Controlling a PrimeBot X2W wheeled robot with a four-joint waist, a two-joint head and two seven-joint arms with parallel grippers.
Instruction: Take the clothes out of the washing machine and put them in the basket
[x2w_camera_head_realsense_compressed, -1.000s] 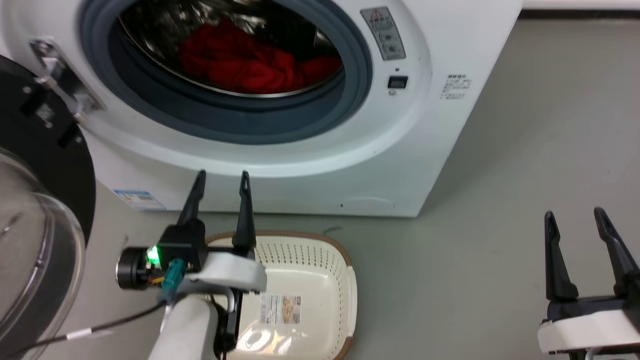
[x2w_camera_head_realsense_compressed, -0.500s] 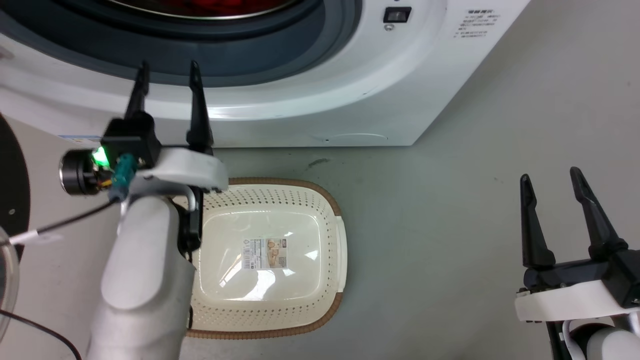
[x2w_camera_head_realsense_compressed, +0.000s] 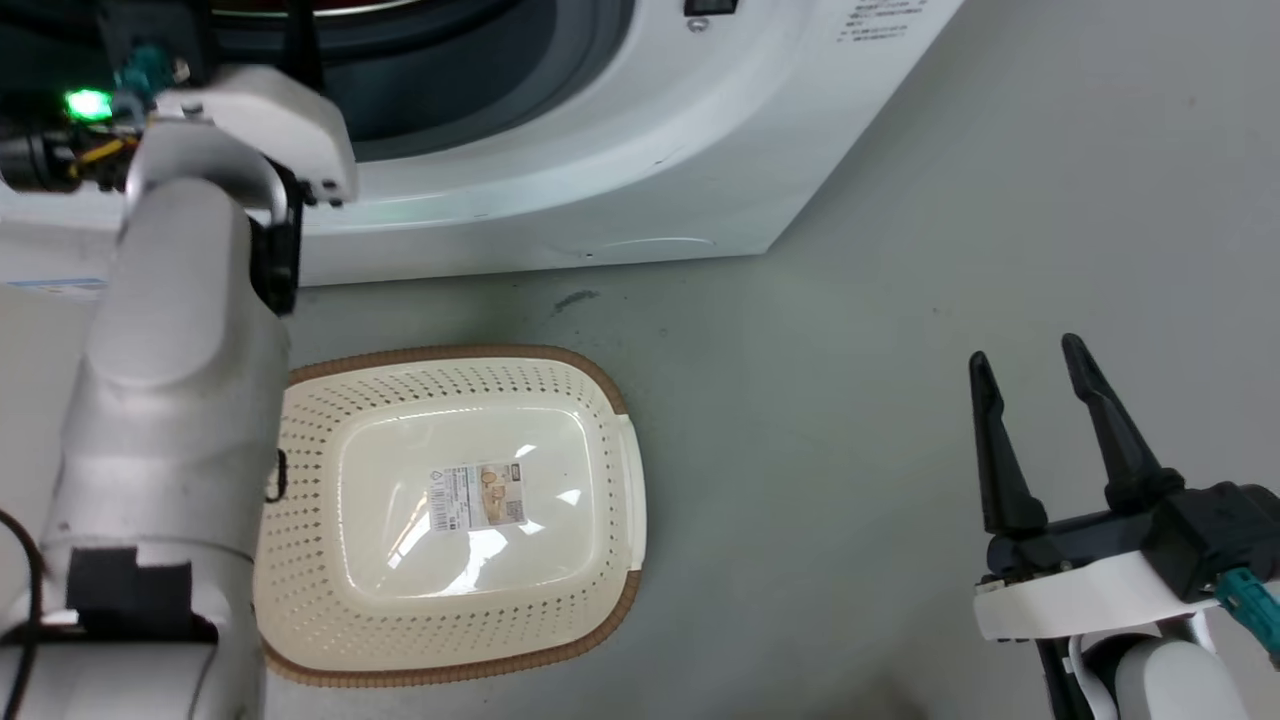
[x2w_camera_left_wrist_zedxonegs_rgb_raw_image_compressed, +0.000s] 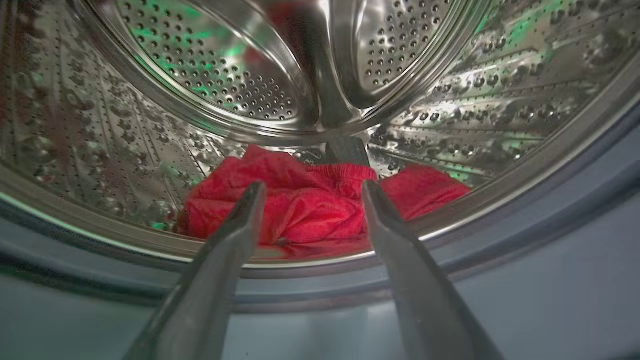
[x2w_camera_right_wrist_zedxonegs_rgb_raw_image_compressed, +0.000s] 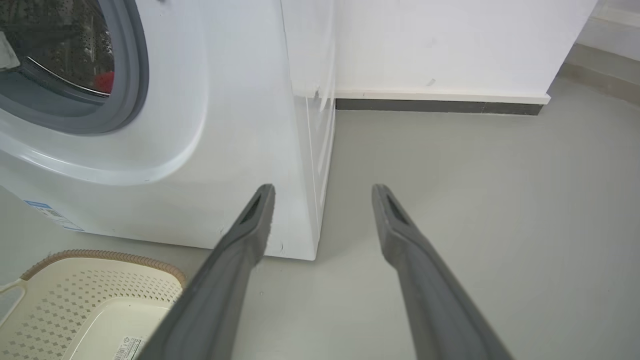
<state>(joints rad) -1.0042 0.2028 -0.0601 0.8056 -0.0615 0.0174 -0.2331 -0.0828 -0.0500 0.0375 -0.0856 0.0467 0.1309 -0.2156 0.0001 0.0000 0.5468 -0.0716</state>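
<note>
Left jaws parted toward clothes (x2w_camera_left_wrist_zedxonegs_rgb_raw_image_compressed: 300, 212); basket (x2w_camera_head_realsense_compressed: 450, 352) sticker (x2w_camera_head_realsense_compressed: 478, 496) illegible.

Washer (x2w_camera_head_realsense_compressed: 600, 170) mouth clear ahead of the spread left gripper (x2w_camera_left_wrist_zedxonegs_rgb_raw_image_compressed: 312, 184), grey seal (x2w_camera_left_wrist_zedxonegs_rgb_raw_image_compressed: 320, 295) lip below it, red clothes (x2w_camera_left_wrist_zedxonegs_rgb_raw_image_compressed: 310, 217) low in the drum (x2w_camera_left_wrist_zedxonegs_rgb_raw_image_compressed: 225, 75), bare floor (x2w_camera_head_realsense_compressed: 850, 400) around the right gripper (x2w_camera_head_realsense_compressed: 1025, 349)

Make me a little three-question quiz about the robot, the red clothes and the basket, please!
1. True or false: the basket is empty.
2. Where are the red clothes? A) in the basket B) inside the washing machine C) on the floor
3. Fill in: the left arm's jaws, aimed at the clothes, are ____ (open or shut).
Key: 1 true; 2 B; 3 open.
</note>
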